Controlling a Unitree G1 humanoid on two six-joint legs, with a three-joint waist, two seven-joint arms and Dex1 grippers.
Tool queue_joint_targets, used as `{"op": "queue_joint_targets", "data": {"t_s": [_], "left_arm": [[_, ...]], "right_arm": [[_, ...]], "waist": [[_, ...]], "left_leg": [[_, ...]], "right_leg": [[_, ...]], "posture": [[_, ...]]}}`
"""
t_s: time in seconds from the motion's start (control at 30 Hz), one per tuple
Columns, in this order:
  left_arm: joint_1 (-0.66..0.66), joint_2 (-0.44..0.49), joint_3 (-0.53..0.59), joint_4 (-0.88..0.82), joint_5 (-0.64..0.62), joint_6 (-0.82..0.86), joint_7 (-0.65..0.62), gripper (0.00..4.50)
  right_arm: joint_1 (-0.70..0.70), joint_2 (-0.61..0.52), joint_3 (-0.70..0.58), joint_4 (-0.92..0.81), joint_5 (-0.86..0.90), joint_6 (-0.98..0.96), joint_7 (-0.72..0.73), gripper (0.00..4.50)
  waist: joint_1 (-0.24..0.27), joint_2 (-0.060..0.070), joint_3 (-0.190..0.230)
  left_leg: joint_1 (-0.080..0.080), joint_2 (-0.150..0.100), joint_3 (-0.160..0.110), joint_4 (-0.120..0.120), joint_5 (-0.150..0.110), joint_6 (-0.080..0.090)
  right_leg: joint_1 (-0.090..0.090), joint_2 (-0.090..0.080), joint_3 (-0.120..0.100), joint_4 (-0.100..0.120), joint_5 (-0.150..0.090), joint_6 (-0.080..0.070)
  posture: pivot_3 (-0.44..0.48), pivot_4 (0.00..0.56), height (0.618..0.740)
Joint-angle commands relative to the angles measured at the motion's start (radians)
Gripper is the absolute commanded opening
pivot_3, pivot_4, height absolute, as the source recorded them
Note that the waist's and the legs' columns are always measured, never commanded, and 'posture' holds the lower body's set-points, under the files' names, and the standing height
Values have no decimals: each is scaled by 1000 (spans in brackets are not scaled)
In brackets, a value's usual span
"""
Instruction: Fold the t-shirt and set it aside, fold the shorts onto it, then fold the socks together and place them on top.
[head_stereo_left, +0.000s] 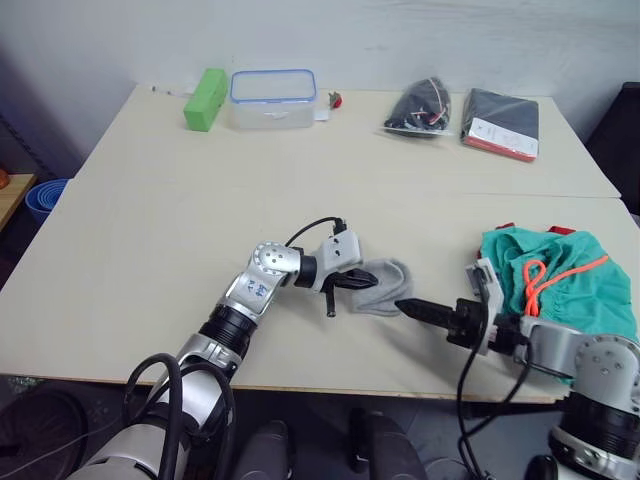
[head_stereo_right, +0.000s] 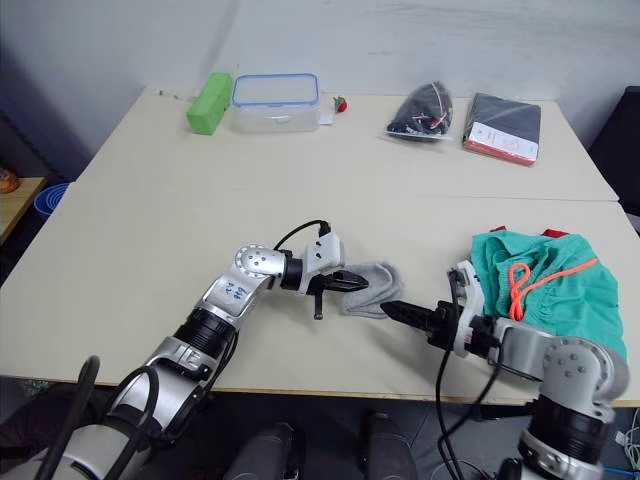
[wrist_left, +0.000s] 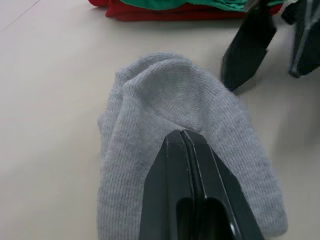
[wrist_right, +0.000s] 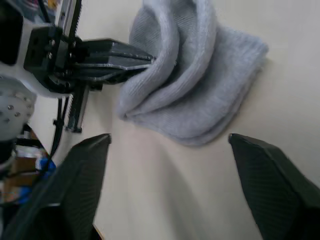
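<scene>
The light grey socks (head_stereo_left: 387, 284) lie bunched together on the table near its front edge. My left gripper (head_stereo_left: 354, 283) is shut on their left end; its fingers (wrist_left: 186, 165) press together over the knit. My right gripper (head_stereo_left: 408, 306) is open just right of the socks, low over the table, with both fingers to the right of the bundle (wrist_right: 200, 95) and not touching it. The teal shorts (head_stereo_left: 565, 285) with an orange drawstring (head_stereo_left: 540, 278) lie folded at the front right. They rest on the red t-shirt (wrist_left: 170, 11), of which a thin edge shows.
Along the table's far edge stand a green box (head_stereo_left: 205, 98), a clear container with a blue-rimmed lid (head_stereo_left: 272, 98), a black bag (head_stereo_left: 420, 108) and a dark flat package (head_stereo_left: 500, 122). A blue tub (head_stereo_left: 42, 196) sits on the floor beyond the left edge.
</scene>
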Motion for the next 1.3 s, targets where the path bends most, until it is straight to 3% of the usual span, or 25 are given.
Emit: {"op": "queue_joint_targets", "data": {"t_s": [0.03, 0.4, 0.5, 0.77, 0.9, 0.97, 1.07, 1.2, 1.3], "left_arm": [[-14, -1, -6, -35, 10, -16, -3, 0], [-18, 0, -19, -29, 36, -30, 2, 0], [-13, 6, -13, -40, 35, -23, 7, 0], [45, 43, -8, -116, 22, 8, 2, 0], [84, 68, 1, -180, 1, 42, -14, 0], [102, 86, 11, -221, -16, 74, -26, 0], [135, 123, 48, -324, -88, 178, -60, 586], [191, 222, 172, -561, -295, 393, -136, 1789], [211, 291, 267, -692, -461, 551, -156, 2762]], "right_arm": [[-53, 43, -59, 118, -8, 14, -61, 4455], [-192, 130, 68, 336, -101, -59, -97, 4455], [-198, 133, 93, 356, -114, -87, -97, 3813], [-198, 136, 45, 370, -116, -113, -124, 1027], [-191, 147, 18, 354, -102, -101, -143, 121], [-184, 153, 7, 337, -94, -91, -152, 52], [-167, 154, -6, 293, -80, -75, -159, 52], [-113, 84, 26, 99, -18, -43, -110, 52], [-86, -7, -16, -63, 58, -10, -81, 52]], "waist": [[0, 0, 0], [-38, 0, -1], [-49, 0, -1], [-51, -2, -2], [-49, -6, -5], [-49, -6, -5], [-49, -6, -5], [-47, -2, -2], [-36, 3, -1]], "left_leg": [[0, 0, 0, 0, 0, 0], [4, 0, 1, -1, 0, 1], [4, 1, 1, -1, 0, 1], [4, 1, 1, -2, 0, 0], [4, 1, 1, -2, 0, 0], [4, 1, 1, -2, 0, 0], [4, 1, 0, -3, 0, -1], [0, 1, 0, -5, -1, -1], [-13, 0, 0, -4, 0, -1]], "right_leg": [[0, 0, 0, 0, 0, 0], [2, 0, 6, 1, 1, 1], [2, 0, 7, 2, 1, 1], [1, 0, 11, 1, 1, 1], [2, -1, 12, 1, 1, 1], [2, -2, 13, 0, 1, 1], [2, -2, 13, -1, 1, 1], [-3, -2, 13, -1, 1, 1], [-15, -3, 13, 2, 1, 1]], "posture": [[0, 150, 740], [0, 150, 740], [0, 150, 740], [0, 150, 740], [0, 150, 740], [0, 150, 740], [0, 150, 740], [0, 150, 740], [0, 150, 740]]}}
